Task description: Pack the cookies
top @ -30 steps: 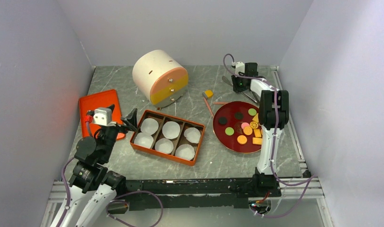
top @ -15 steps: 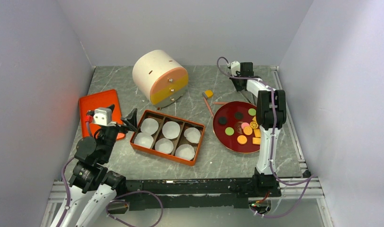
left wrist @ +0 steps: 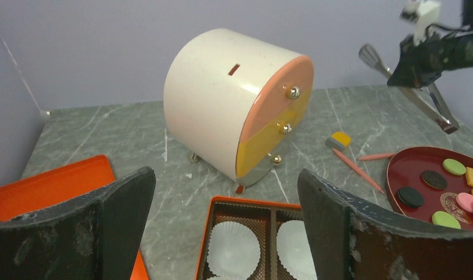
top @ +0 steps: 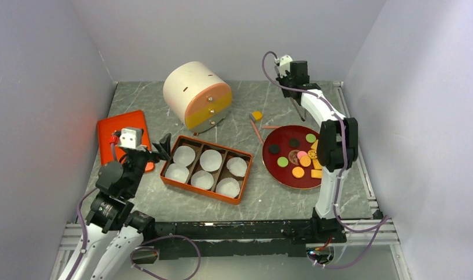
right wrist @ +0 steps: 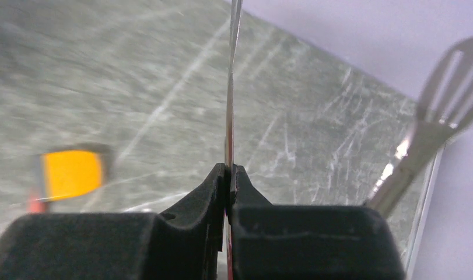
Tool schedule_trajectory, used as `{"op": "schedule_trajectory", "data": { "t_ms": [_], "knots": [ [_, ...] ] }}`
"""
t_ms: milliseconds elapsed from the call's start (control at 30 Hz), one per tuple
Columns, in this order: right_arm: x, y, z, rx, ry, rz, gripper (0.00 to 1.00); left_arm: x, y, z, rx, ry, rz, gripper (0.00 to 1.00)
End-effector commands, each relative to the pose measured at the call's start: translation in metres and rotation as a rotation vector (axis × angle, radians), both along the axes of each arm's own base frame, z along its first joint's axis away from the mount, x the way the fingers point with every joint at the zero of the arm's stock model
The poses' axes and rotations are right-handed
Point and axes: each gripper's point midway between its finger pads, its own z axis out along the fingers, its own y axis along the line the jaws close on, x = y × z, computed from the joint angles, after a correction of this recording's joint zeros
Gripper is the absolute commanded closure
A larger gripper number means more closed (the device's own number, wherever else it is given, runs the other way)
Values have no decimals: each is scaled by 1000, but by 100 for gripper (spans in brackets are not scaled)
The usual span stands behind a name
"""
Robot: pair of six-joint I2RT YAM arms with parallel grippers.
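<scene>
Grey marble counter, lilac walls. We see cookies lying on red plate, right side; none packed. Orange box holds six white paper cups, every one bare. Right end effector clenched on metal tongs, raised beyond plate. Left end effector released, beside box. We judge: tool in grip, packing not begun. No brand, label or writing legible.

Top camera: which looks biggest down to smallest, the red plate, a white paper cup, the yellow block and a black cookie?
1. Red plate
2. White paper cup
3. Yellow block and black cookie: about alike, too close to rank.
</scene>
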Motion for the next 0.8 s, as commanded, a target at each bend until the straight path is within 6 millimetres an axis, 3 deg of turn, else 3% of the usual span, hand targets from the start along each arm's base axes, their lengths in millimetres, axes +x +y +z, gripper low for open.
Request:
{"op": "schedule_trajectory", "data": {
  "t_ms": [0,367,767],
  "knots": [
    [-21,43,70,129,-132,-10,100,4,1,8,-30,39,14,3],
    [-126,115,69,384,-29,41,100,4,-29,-1,-46,141,-128,3],
    [-214,185,95,535,-20,212,100,4,-64,-10,-327,262,-259,3]
  ]
}}
